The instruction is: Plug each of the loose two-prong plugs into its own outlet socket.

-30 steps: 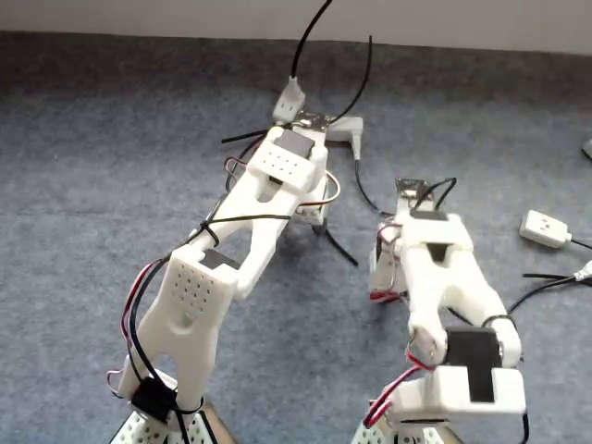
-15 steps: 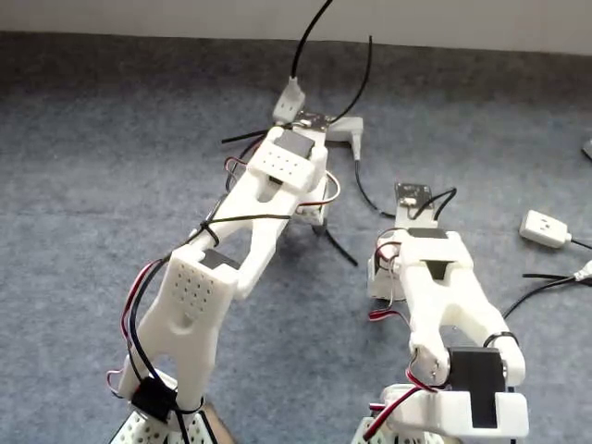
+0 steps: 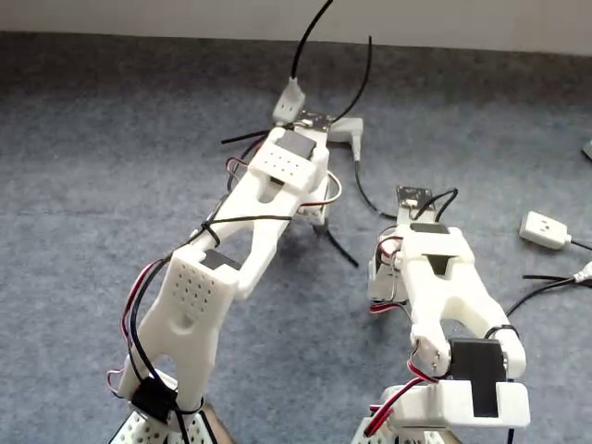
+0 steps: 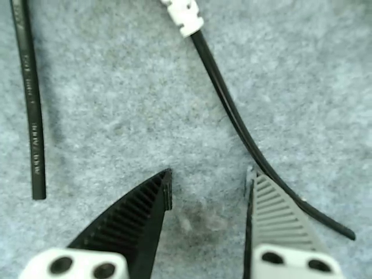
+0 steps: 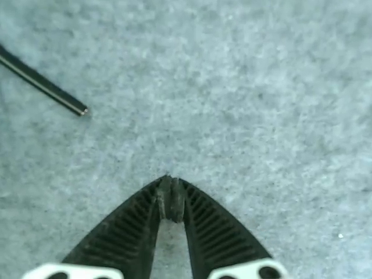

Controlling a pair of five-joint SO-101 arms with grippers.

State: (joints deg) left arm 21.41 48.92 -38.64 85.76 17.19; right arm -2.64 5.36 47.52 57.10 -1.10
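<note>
Two arms over a grey carpet strewn with cables and plugs.
A grey carpet [image 3: 92, 185] is spread across the whole overhead frame, bounded along the top edge by a pale wall strip [image 3: 462, 18]. In the upper centre an outlet socket [image 3: 289, 97] is seen just above the wrist of the left arm [image 3: 277, 176], and a plug [image 3: 350, 131] just to its right, each on a black lead. The left gripper [image 4: 209, 186] is held open over the carpet; a black cable [image 4: 232, 110] is run past its grey finger to a ribbed white plug [image 4: 183, 14]. The right gripper [image 5: 170, 195], right of centre, is closed with its tips pressed together, and a cut cable end [image 5: 46, 87] lies nearby. An outlet socket [image 3: 544, 228] is left at the right edge, well apart from both grippers.
</note>
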